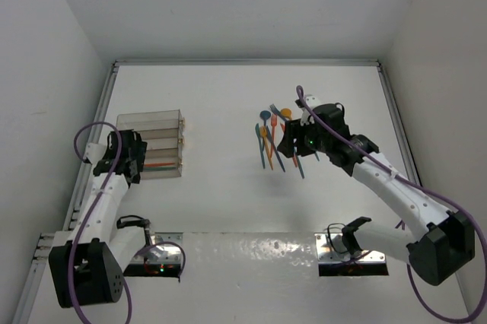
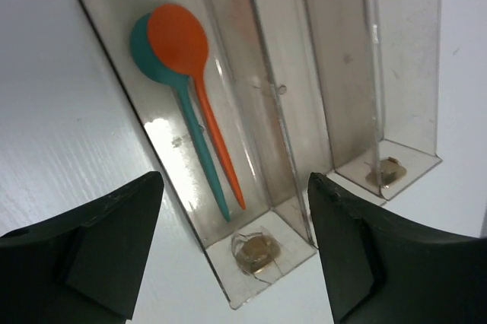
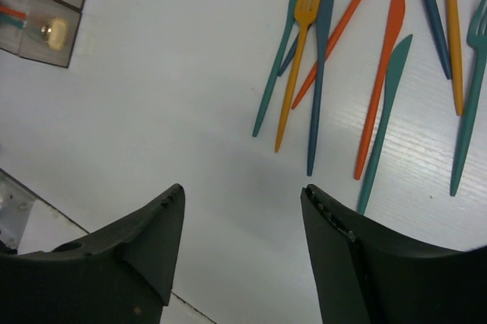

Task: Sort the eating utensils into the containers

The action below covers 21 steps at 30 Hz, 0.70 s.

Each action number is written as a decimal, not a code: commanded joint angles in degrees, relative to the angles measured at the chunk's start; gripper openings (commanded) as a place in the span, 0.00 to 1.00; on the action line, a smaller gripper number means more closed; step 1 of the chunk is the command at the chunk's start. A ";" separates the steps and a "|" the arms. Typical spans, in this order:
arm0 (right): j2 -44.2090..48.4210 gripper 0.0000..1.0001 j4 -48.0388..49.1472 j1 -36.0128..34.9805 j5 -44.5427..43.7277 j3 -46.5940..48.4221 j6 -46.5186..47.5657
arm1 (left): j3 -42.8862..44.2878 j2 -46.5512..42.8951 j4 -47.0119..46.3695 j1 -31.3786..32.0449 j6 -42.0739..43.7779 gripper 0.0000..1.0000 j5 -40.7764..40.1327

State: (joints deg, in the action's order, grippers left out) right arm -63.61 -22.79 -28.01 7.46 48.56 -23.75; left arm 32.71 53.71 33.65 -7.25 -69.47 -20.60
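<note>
**State.** The left gripper (image 2: 234, 187) is hovering over the bins (image 1: 152, 121), its jaws standing wide apart with nothing between them. The right gripper (image 3: 242, 191) is hanging near the pile (image 1: 275, 138), its jaws also apart and empty. In the top view, the bins are sitting at 9 o'clock on the table (image 1: 221, 103) and the pile toward 2 o'clock. An orange spoon (image 2: 179, 39) is lying on a teal spoon (image 2: 204, 153) in the end bin.

**Hazards.**
- The pile is overlapping: a blue knife (image 3: 319, 73) is crossing a fork (image 3: 298, 65). A closing grip is likely to be catching two pieces at once, or flicking a neighbour away.
- The pieces are lying flat, so fingertips risk sliding over them.
- The bins are narrow, so a tilted piece may be snagging on a wall.
- Contact may be shoving the bins.

**Materials.** The utensils are thin, smooth, glossy plastic with slim tapering handles. The bins are clear, rigid and rectangular. The table is white and faintly grained.
</note>
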 commanded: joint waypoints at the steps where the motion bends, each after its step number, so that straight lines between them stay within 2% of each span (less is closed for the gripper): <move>1: -1.77 0.60 1.25 -0.12 -3.24 1.10 0.28 | 4.55 -0.72 -0.34 -0.66 4.59 0.75 1.44; 3: -3.09 0.55 1.51 -0.12 -3.33 1.54 0.19 | 6.66 -0.28 -0.95 -0.58 7.42 0.75 3.45; 7: -7.74 0.39 2.65 -0.12 -3.94 1.90 0.37 | 9.74 1.13 -2.88 -0.31 16.37 0.75 8.98; 11: -12.40 0.37 5.03 -0.12 -4.03 1.36 1.68 | 14.03 2.01 -4.99 2.84 24.72 0.75 13.65; 14: -17.23 0.37 5.03 -0.12 -4.91 3.20 2.30 | 17.55 4.81 -6.40 10.38 31.39 0.77 14.28; 20: -23.37 0.35 7.84 2.59 -9.48 7.85 6.50 | 22.75 11.05 -7.63 26.99 37.56 0.81 15.24; 21: -24.62 0.34 7.84 3.91 -8.53 8.91 7.13 | 23.10 11.76 -7.81 27.02 38.09 0.82 15.59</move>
State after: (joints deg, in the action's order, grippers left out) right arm -85.91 -19.16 -27.18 1.06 51.66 -20.40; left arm 53.84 63.57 27.79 16.29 -37.41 -6.76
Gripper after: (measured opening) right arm 0.345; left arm 0.815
